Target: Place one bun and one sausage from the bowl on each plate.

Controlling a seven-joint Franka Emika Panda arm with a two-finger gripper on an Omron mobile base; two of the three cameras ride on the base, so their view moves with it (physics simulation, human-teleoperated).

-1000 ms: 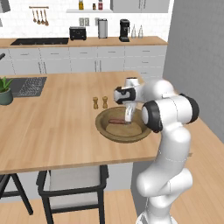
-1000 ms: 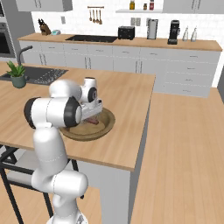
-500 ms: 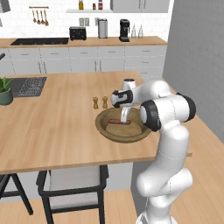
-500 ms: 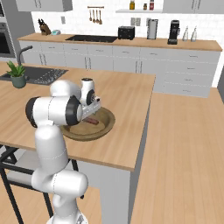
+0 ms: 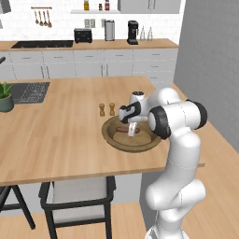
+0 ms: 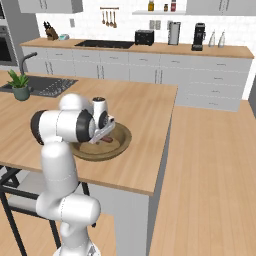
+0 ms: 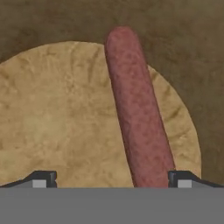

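Pincer: the pincer (image 7: 112, 179) hangs low over the bowl with its jaws spread wide, nothing between them; the 2 dark fingertips (image 7: 41, 178) sit at the bottom left and bottom right of the hand view.
Bowl: the brown wooden bowl (image 5: 112, 139) sits at the centre of the left base view, near the right-hand edge of the counter (image 5: 56, 135); in the right base view it lies centre-left (image 6: 122, 142), partly behind the arm.
Sausage: 1 reddish sausage (image 7: 135, 109) runs from upper centre to lower right of the hand view, lying across a round tan bun (image 7: 57, 118).
Bun: it spreads over the left and centre of the hand view, under the sausage and touching it.
Plates: I cannot find any plate to tell which is the target.
Other items: 2 small shakers (image 5: 107, 109) stand just above and left of the bowl in the left base view; a potted plant (image 5: 5, 97) sits at the far left edge.
Risk 1: the sausage lies off to the right of the pincer's midline, so a closing grip may catch only 1 end and let it roll away.
Risk 2: descending further could press the fingertips into the bun, pinching both items together.
Risk 3: the smooth round sausage probably slips if clamped near its tip.
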